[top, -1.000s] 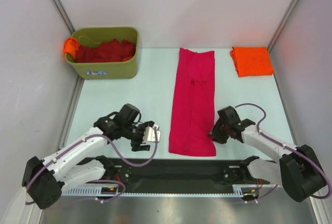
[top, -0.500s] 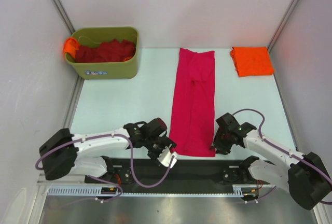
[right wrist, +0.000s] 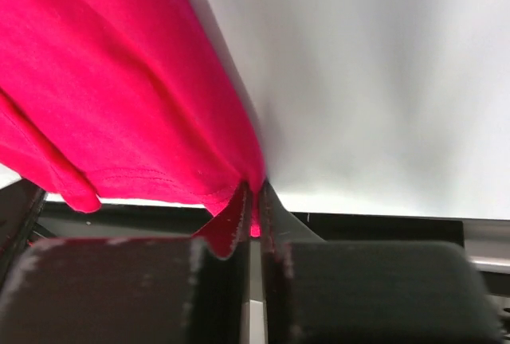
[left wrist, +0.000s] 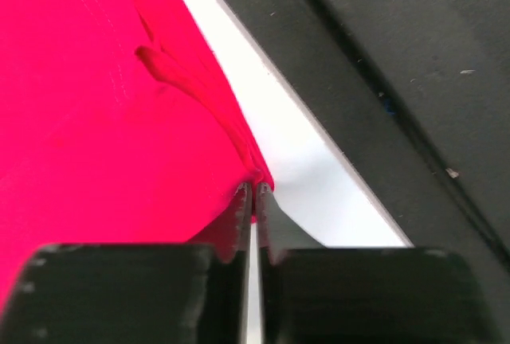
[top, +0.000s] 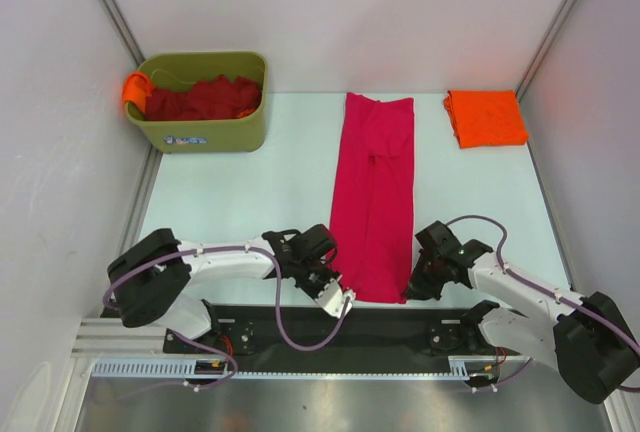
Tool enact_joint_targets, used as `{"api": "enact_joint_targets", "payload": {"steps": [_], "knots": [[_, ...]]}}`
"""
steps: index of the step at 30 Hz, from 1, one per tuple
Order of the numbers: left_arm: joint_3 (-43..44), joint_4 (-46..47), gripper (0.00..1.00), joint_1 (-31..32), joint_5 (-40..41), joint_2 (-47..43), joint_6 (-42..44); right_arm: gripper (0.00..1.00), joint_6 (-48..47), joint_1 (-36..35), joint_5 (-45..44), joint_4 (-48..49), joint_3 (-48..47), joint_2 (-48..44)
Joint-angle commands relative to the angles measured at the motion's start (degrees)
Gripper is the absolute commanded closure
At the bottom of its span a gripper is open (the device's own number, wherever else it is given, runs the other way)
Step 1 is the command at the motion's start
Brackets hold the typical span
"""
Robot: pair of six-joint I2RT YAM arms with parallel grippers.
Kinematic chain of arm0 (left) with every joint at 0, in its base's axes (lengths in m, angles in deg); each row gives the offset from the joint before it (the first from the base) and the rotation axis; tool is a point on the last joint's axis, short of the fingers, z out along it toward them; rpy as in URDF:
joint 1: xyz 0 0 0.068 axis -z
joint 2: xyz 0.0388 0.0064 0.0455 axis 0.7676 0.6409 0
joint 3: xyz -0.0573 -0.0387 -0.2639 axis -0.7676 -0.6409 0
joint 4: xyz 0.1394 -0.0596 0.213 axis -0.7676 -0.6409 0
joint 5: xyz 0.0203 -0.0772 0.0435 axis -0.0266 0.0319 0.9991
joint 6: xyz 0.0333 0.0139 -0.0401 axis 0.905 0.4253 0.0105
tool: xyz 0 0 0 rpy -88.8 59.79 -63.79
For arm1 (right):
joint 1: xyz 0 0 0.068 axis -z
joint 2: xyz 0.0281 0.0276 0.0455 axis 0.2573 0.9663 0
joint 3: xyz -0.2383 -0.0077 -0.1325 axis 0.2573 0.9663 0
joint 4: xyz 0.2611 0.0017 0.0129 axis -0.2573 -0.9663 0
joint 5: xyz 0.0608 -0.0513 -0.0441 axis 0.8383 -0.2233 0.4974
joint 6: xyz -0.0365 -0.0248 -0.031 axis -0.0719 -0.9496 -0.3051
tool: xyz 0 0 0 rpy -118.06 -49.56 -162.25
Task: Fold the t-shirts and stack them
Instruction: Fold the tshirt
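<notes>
The work surface is a pale table enclosed by white walls. In the centre of the overhead view, the crimson-pink t-shirt lies flat as a long narrow strip, with its hem at the lower edge of the table. We note a folded orange t-shirt at upper right. Dark red t-shirts are heaped in the olive bin at upper left.

The left gripper is closed onto the strip's lower-left corner, with cloth pinched between its tips. The right gripper is likewise closed on the lower-right corner.

We judge the step in hand to be the end-to-end fold of the strip. The next move calls for both arms to lift together and carry the hem toward the far end. The edge should be kept taut and level, then released squarely.
</notes>
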Motion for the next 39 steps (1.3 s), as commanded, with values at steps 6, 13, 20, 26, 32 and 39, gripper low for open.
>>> {"api": "enact_joint_targets", "payload": {"steps": [6, 13, 20, 26, 32, 39], "knots": [[10.1, -7.4, 1.00, -4.4, -6.0, -1.0, -2.7, 1.00, -6.0, 1.7, -1.7, -8.3, -8.7, 2.5], [25.9, -9.0, 1.00, -18.2, -13.2, 6.4, -12.1, 1.00, -16.9, 12.7, -1.0, -8.0, -24.1, 13.3], [39.6, -4.8, 1.00, -23.9, -11.2, 17.7, -16.1, 1.00, -24.7, 22.3, 0.7, -4.7, -42.3, 32.7], [46.6, 0.8, 1.00, -28.1, -8.9, 24.7, -23.1, 1.00, -25.5, 25.5, 2.3, -1.6, -53.8, 44.7], [52.0, 1.9, 1.00, -29.0, -6.3, 30.6, -28.2, 1.00, -25.1, 27.1, 3.0, 1.0, -57.8, 50.2], [53.2, 2.7, 1.00, -29.1, -4.3, 34.3, -31.2, 1.00, -24.5, 28.3, 4.4, 2.9, -60.4, 54.8]]}}
